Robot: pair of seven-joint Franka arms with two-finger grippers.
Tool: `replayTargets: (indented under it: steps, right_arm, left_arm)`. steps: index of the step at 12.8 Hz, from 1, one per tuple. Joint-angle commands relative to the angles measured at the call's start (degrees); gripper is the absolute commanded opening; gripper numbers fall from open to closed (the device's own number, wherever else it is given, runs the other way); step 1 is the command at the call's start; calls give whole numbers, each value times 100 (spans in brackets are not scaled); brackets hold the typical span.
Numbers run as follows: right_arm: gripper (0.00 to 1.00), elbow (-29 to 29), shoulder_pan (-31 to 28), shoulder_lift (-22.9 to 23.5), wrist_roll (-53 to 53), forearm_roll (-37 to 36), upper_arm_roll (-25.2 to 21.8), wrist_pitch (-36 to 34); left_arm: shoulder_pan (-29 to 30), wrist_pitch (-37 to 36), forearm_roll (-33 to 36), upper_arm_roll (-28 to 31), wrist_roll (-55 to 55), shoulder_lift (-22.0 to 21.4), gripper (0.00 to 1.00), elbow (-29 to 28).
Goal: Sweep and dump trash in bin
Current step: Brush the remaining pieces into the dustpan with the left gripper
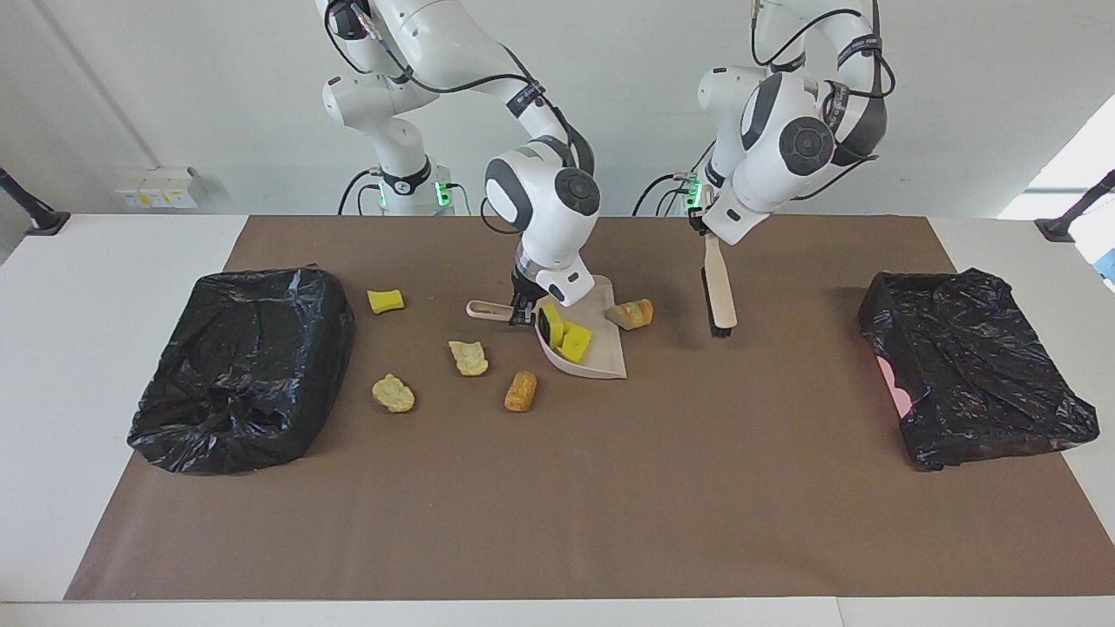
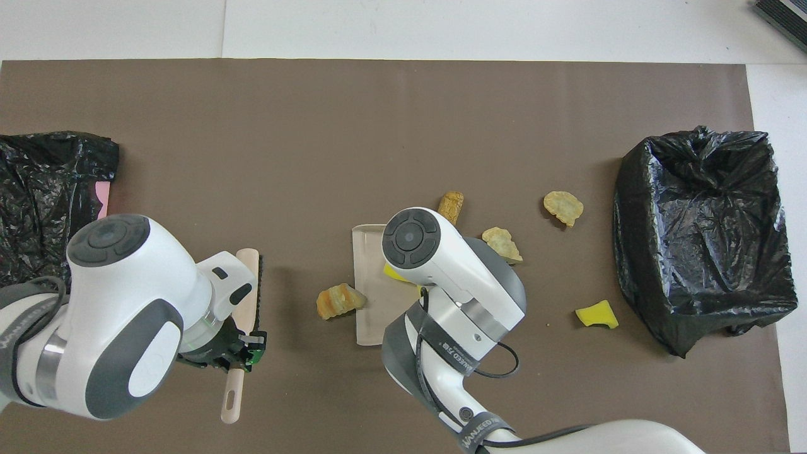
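Observation:
My right gripper (image 1: 523, 310) is shut on the handle of the beige dustpan (image 1: 601, 357), low at the mat's middle. Two yellow sponge chunks (image 1: 568, 336) lie in the pan. A bread piece (image 1: 631, 313) lies beside the pan, toward the left arm's end. My left gripper (image 1: 704, 228) is shut on the beige brush (image 1: 719, 287), its black bristles held well above the mat, to the left of that bread piece. One yellow sponge (image 1: 385, 300), two tan lumps (image 1: 469, 357) (image 1: 394, 393) and an orange-brown lump (image 1: 521, 390) lie on the mat toward the black-lined bin (image 1: 244, 366).
The bin (image 2: 700, 233) stands at the right arm's end of the brown mat. A second black bag (image 1: 971, 366) with a pink patch lies at the left arm's end. In the overhead view the right arm hides most of the dustpan (image 2: 369, 252).

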Motion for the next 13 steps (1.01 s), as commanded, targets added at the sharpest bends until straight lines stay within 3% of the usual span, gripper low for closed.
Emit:
replayTargets:
  steps: [1, 5, 8, 13]
  right_arm:
    - [0, -112, -21, -106, -172, -115, 16, -194]
    - [0, -103, -12, -106, -164, -115, 16, -229]
    - [0, -112, -21, -98, -155, -115, 16, -229]
    - [0, -104, -205, -238, -329, -115, 16, -378]
  left_arm:
    - [-603, 852, -115, 10, -541, -310, 0, -948]
    - [-1534, 1933, -536, 10, -385, -196, 0, -1109]
    - [-1852, 2629, -676, 10, 106, 94, 0, -1048]
    - [-1556, 2309, -765, 45, 285, 147, 0, -610]
